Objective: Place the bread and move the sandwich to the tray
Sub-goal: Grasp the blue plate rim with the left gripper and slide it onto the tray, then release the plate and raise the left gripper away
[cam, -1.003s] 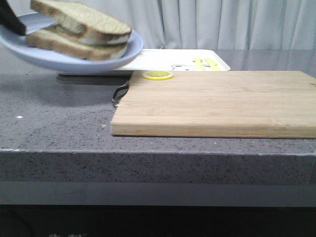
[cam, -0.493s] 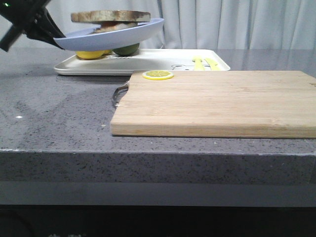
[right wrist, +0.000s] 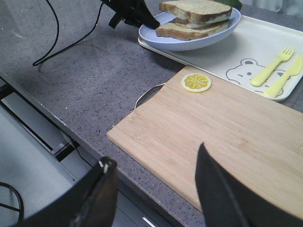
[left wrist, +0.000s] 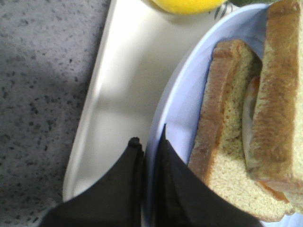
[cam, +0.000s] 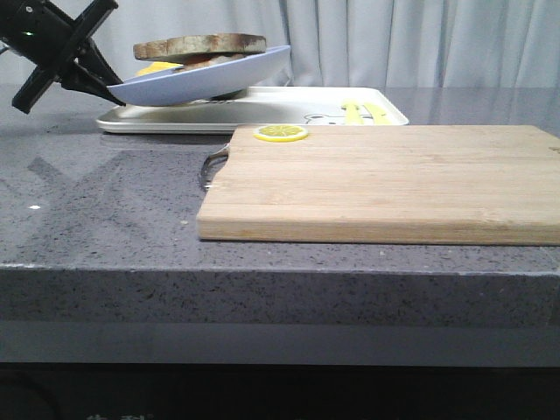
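Observation:
The sandwich (cam: 199, 45) lies on the round pale blue plate (cam: 206, 77), with bread slices above and below a filling. My left gripper (cam: 112, 81) is shut on the plate's near-left rim and holds the plate tilted over the left end of the white tray (cam: 289, 109). In the left wrist view the black fingers (left wrist: 165, 161) pinch the plate's rim (left wrist: 175, 94), with the sandwich (left wrist: 251, 127) beside them and the tray (left wrist: 118, 85) below. The right wrist view shows sandwich (right wrist: 196, 16), plate (right wrist: 184, 41) and tray (right wrist: 255, 52). My right gripper (right wrist: 154, 163) is open and empty over the table's front edge.
A light wooden cutting board (cam: 394, 179) lies in front of the tray, with a lemon slice (cam: 280, 133) at its back left corner. A yellow fork and knife (right wrist: 277, 68) lie on the tray's right end. A lemon (left wrist: 187, 4) sits on the tray near the plate.
My left gripper has carried the plate with the sandwich away from the camera and down, from high over the table's left to low over the tray's left end.

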`<act>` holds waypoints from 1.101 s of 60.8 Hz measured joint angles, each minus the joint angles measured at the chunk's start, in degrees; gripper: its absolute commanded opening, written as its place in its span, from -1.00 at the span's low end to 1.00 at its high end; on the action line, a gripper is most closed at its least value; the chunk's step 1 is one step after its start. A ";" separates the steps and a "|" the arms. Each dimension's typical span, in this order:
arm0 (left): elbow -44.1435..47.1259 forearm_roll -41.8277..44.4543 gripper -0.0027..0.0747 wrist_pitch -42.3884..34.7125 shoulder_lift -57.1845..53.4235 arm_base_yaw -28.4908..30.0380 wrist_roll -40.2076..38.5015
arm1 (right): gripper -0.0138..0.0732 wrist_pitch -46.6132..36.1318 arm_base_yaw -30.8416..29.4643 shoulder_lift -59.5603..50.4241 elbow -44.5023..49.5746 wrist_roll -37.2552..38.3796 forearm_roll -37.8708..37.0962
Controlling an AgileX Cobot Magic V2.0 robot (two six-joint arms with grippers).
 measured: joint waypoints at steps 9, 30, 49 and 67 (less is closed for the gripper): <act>0.00 0.80 -0.74 -0.12 0.00 0.00 -0.13 | 0.24 0.00 0.00 0.00 0.00 0.00 0.00; -0.38 -0.78 -0.29 0.14 0.00 0.00 -0.36 | 0.24 0.00 0.00 0.00 0.00 0.00 0.00; -0.38 2.63 -0.29 1.54 -4.49 0.00 -0.36 | 0.24 0.00 0.00 0.00 0.00 0.00 0.00; -0.38 9.78 -0.32 3.86 -16.51 -0.14 2.28 | 0.24 0.00 0.00 0.00 0.00 0.00 0.00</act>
